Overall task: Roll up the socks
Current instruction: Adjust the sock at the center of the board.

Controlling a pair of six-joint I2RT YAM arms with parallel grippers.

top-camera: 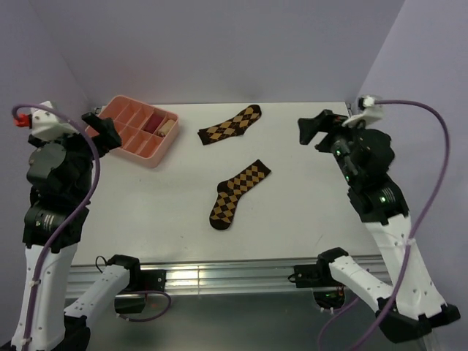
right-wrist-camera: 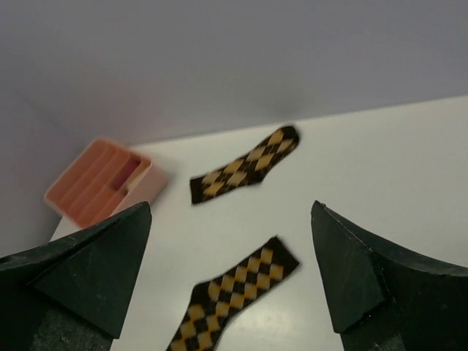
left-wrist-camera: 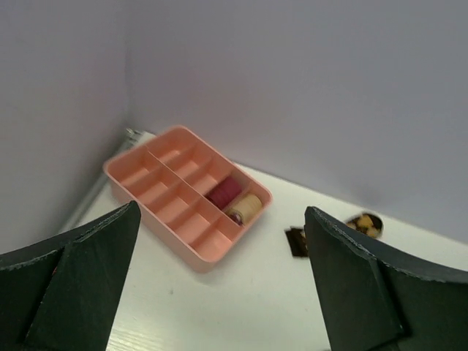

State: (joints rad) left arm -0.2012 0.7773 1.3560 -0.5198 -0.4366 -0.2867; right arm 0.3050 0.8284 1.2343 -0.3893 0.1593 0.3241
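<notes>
Two dark brown socks with tan-orange argyle diamonds lie flat and apart on the white table. The far sock [top-camera: 231,125] [right-wrist-camera: 245,167] lies near the back wall, the near sock [top-camera: 238,194] [right-wrist-camera: 234,289] at the table's middle. My left gripper [top-camera: 102,128] [left-wrist-camera: 221,212] hangs open over the left side by the pink tray, holding nothing. My right gripper [top-camera: 311,130] [right-wrist-camera: 230,206] hangs open at the right, above and apart from both socks, with nothing in it. In the left wrist view only the dark ends of the far sock [left-wrist-camera: 296,241] show past the right finger.
A pink divided tray [top-camera: 128,142] [left-wrist-camera: 197,256] [right-wrist-camera: 99,183] stands at the back left, with a reddish roll [top-camera: 155,122] [left-wrist-camera: 224,191] and a beige roll [top-camera: 168,126] [left-wrist-camera: 245,207] in its compartments. Lilac walls enclose the table at back and sides.
</notes>
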